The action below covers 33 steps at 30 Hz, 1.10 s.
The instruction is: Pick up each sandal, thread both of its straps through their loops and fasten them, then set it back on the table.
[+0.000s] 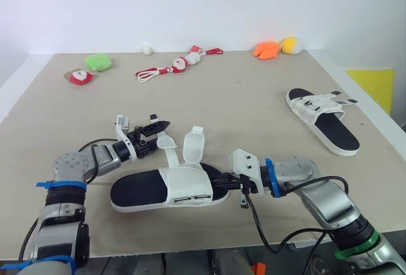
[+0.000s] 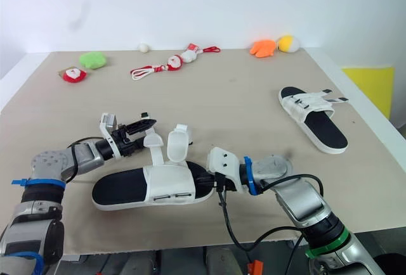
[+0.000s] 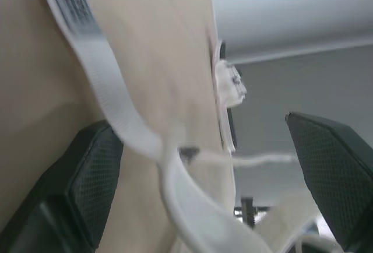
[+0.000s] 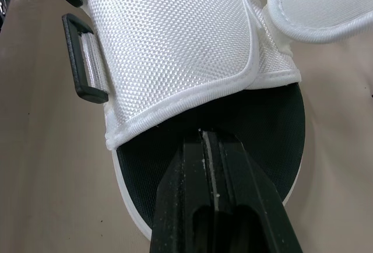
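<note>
On the table (image 1: 254, 107), 2 sandals: near sandal (image 1: 168, 189) by the front edge, its 2 straps (image 1: 192, 145) loose and upright; far sandal (image 1: 321, 120) at right. The left gripper (image 1: 155, 134) has fingers apart around 1 strap; right gripper (image 4: 204, 137) fingers together on near sandal's footbed. 2 loops (image 4: 71, 55), 1 cut off.

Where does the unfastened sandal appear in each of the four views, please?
Left eye view: unfastened sandal, lower centre.
Right eye view: sandal left of lower centre.
Left wrist view: one of its loose straps, close up.
Right wrist view: its white upper, close up.
Shared landmark: the loose straps.
</note>
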Available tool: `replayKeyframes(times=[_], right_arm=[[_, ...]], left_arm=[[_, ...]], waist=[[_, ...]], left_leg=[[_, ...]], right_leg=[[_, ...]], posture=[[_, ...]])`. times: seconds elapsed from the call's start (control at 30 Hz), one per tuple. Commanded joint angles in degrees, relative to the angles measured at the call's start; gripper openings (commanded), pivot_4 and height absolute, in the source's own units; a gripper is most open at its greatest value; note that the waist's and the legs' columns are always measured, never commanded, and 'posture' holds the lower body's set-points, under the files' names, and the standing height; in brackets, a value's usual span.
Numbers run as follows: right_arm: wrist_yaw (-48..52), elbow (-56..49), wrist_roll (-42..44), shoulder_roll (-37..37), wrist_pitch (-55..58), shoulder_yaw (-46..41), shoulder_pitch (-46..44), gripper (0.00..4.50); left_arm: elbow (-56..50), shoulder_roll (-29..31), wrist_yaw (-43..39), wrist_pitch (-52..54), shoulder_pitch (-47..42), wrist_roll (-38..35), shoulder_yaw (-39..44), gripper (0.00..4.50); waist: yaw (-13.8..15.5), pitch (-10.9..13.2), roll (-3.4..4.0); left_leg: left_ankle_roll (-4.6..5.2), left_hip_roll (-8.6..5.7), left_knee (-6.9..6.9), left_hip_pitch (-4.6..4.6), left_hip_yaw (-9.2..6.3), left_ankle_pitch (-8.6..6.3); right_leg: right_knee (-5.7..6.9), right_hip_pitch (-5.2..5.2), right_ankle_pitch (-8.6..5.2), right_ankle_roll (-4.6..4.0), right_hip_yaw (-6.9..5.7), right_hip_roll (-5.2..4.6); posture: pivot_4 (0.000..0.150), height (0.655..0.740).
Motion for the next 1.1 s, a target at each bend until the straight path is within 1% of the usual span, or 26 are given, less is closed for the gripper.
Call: replayKeyframes(times=[0.03, 0.17, 0.3, 0.33, 0.37, 0.4, 0.43, 0.47, 0.5, 0.53, 0.57, 0.63, 0.67, 0.7, 0.8, 0.93, 1.0, 1.03, 1.07, 1.1], right_arm=[[-0.84, 0.58, -1.75, 0.25, 1.38, 1.64, 0.69, 0.06], [-1.05, 0.51, -1.73, 0.47, 1.42, 1.68, 0.67, 0.06], [-1.25, 0.22, -1.73, 0.52, 1.58, 1.64, 0.84, 0.06], [-1.30, 0.14, -1.73, 0.53, 1.63, 1.61, 0.91, 0.00], [-1.36, 0.08, -1.72, 0.54, 1.68, 1.57, 0.97, 0.00], [-1.42, 0.02, -1.69, 0.57, 1.74, 1.51, 1.02, 0.00], [-1.49, -0.01, -1.67, 0.62, 1.78, 1.47, 1.05, 0.00], [-1.54, -0.04, -1.65, 0.67, 1.81, 1.44, 1.09, 0.00], [-1.53, -0.07, -1.63, 0.70, 1.81, 1.43, 1.12, 0.00], [-1.52, -0.10, -1.61, 0.75, 1.83, 1.44, 1.14, 0.00], [-1.48, -0.11, -1.57, 0.81, 1.90, 1.49, 1.13, 0.00], [-1.33, -0.12, -1.44, 0.93, 2.10, 1.62, 1.01, 0.00], [-1.23, -0.11, -1.35, 0.96, 2.19, 1.63, 0.93, 0.00], [-1.05, -0.09, -1.31, 0.91, 2.23, 1.64, 0.88, 0.00], [-0.55, -0.05, -1.25, 0.64, 2.31, 1.61, 0.78, 0.00], [0.43, 0.07, -1.21, 0.10, 2.33, 1.71, 0.62, 0.00], [0.77, 0.31, -1.27, 0.02, 2.20, 1.77, 0.47, 0.00], [0.92, 0.55, -1.40, 0.06, 2.07, 1.90, 0.34, 0.00], [1.03, 0.77, -1.49, 0.12, 1.99, 2.02, 0.21, 0.00], [1.22, 0.90, -1.54, 0.15, 1.94, 2.16, 0.11, 0.00]], left_arm=[[4.86, -0.52, -3.30, -1.06, -3.18, 5.56, 1.72, 4.50], [9.76, -1.14, -6.69, -2.29, -6.95, 10.70, 2.56, 4.50], [12.53, -1.54, -9.13, -2.99, -8.87, 15.03, 3.48, 4.50], [13.06, -1.65, -9.46, -3.28, -9.17, 16.07, 3.76, 3.98], [13.42, -1.71, -9.92, -3.40, -9.39, 16.97, 4.02, 3.74], [13.54, -1.71, -10.53, -3.51, -9.47, 17.83, 4.21, 3.26], [13.30, -1.64, -11.32, -3.74, -9.41, 18.84, 4.11, 3.00], [12.72, -1.53, -12.26, -4.30, -9.21, 20.04, 3.74, 2.43], [11.88, -1.48, -13.26, -5.24, -8.94, 21.38, 3.27, 2.07], [10.50, -1.36, -14.50, -6.21, -8.51, 22.91, 2.38, 1.80], [8.09, -1.19, -16.37, -7.72, -7.79, 24.85, 0.98, 1.20], [2.10, -0.75, -20.59, -11.33, -6.37, 27.68, -0.75, 0.29], [-0.42, -0.55, -22.15, -12.67, -5.94, 28.41, -0.91, 0.11], [-3.85, -0.18, -24.28, -14.52, -5.41, 28.87, -0.91, 0.05], [-13.56, 1.18, -29.23, -19.08, -4.00, 30.50, -1.39, 0.05], [-28.72, 2.81, -32.61, -21.33, -1.93, 29.01, -0.34, 0.05], [-36.38, 5.64, -36.92, -29.04, 2.02, 36.11, -4.68, 0.05], [-39.89, 7.37, -39.12, -36.03, 4.80, 42.21, -7.82, 0.05], [-42.06, 8.39, -41.16, -42.98, 7.31, 47.13, -9.97, 0.05], [-43.41, 8.87, -42.33, -47.80, 9.26, 49.90, -11.08, 0.05]], waist=[[-0.01, 0.00, -0.01], [-0.08, -0.01, -0.02], [-0.28, -0.01, -0.02], [-0.29, 0.00, -0.01], [-0.36, 0.00, -0.02], [-0.40, 0.00, -0.02], [-0.42, 0.00, -0.02], [-0.48, 0.00, -0.02], [-0.49, 0.00, -0.02], [-0.50, 0.01, -0.02], [-0.50, 0.00, -0.03], [-0.53, 0.01, -0.02], [-0.58, 0.03, -0.04], [-0.59, 0.04, -0.06], [-0.65, 0.16, -0.27], [-0.64, 0.17, -0.27], [-0.57, 0.18, -0.24], [-0.79, 0.19, -0.20], [-0.76, 0.18, -0.18], [-0.74, 0.18, -0.18]], left_leg=[[0.00, 0.00, 0.00, 0.00, 0.00, 0.00], [-0.03, 0.00, 0.00, 0.02, 0.00, 0.01], [-0.05, 0.00, -0.01, 0.01, -0.02, 0.01], [-0.06, 0.00, -0.03, 0.01, -0.02, 0.01], [-0.06, 0.00, -0.03, 0.02, -0.02, 0.01], [-0.07, 0.00, -0.06, 0.01, -0.02, 0.01], [-0.07, 0.00, -0.07, 0.01, -0.02, 0.00], [-0.07, 0.00, -0.09, 0.01, -0.02, 0.00], [-0.08, 0.00, -0.12, 0.00, -0.02, 0.00], [-0.08, 0.00, -0.14, 0.01, -0.02, 0.00], [-0.08, 0.01, -0.17, 0.01, -0.02, 0.00], [-0.09, 0.01, -0.19, 0.01, -0.03, 0.01], [-0.10, 0.01, -0.20, 0.01, -0.02, 0.01], [-0.14, 0.02, -0.21, 0.00, -0.02, 0.01], [-0.30, 0.04, -0.33, -0.06, -0.03, 0.07], [-0.43, 0.06, -0.62, -0.08, -0.02, 0.14], [-0.44, 0.06, -0.80, -0.10, -0.02, 0.14], [-0.44, 0.06, -0.81, -0.10, -0.02, 0.14], [-0.59, 0.10, -0.95, -0.11, 0.05, 0.04], [-0.65, 0.10, -0.97, -0.11, 0.04, 0.01]], right_leg=[[0.00, 0.00, 0.00, 0.00, 0.00, 0.00], [0.00, -0.01, 0.00, 0.00, 0.00, 0.00], [0.00, -0.01, 0.00, 0.01, -0.01, -0.01], [0.00, -0.02, 0.00, 0.01, -0.02, 0.00], [0.00, -0.02, 0.00, 0.01, -0.01, -0.01], [0.00, -0.03, 0.00, 0.02, -0.01, -0.01], [-0.01, -0.04, -0.01, 0.02, -0.01, 0.00], [-0.01, -0.04, -0.01, 0.03, -0.01, -0.01], [-0.01, -0.06, -0.02, 0.04, -0.01, 0.00], [-0.01, -0.07, -0.02, 0.04, -0.01, 0.00], [-0.02, -0.08, -0.02, 0.04, -0.01, 0.00], [-0.02, -0.07, -0.03, 0.03, -0.01, 0.00], [-0.03, -0.08, -0.03, 0.03, -0.01, 0.00], [-0.03, -0.08, -0.03, 0.03, -0.01, -0.01], [-0.06, -0.18, -0.04, 0.01, -0.01, 0.00], [-0.31, -0.19, -0.03, 0.02, 0.00, -0.01], [-0.62, -0.11, -0.01, 0.06, 0.00, -0.03], [-0.64, -0.10, -0.01, 0.06, 0.00, -0.03], [-0.94, -0.09, 0.05, 0.18, 0.05, -0.04], [-0.95, -0.05, 0.04, 0.30, 0.05, -0.05]], posture=[[0.150, 0.7400], [0.150, 0.7400], [0.150, 0.7400], [0.150, 0.7400], [0.150, 0.7400], [0.150, 0.7400], [0.150, 0.7400], [0.150, 0.7400], [0.150, 0.7400], [0.150, 0.7400], [0.150, 0.7400], [0.150, 0.7400], [0.150, 0.7400], [0.150, 0.7400], [0.150, 0.7400], [0.150, 0.7400], [0.150, 0.7400], [0.150, 0.7400], [0.150, 0.7400], [0.150, 0.7400]])
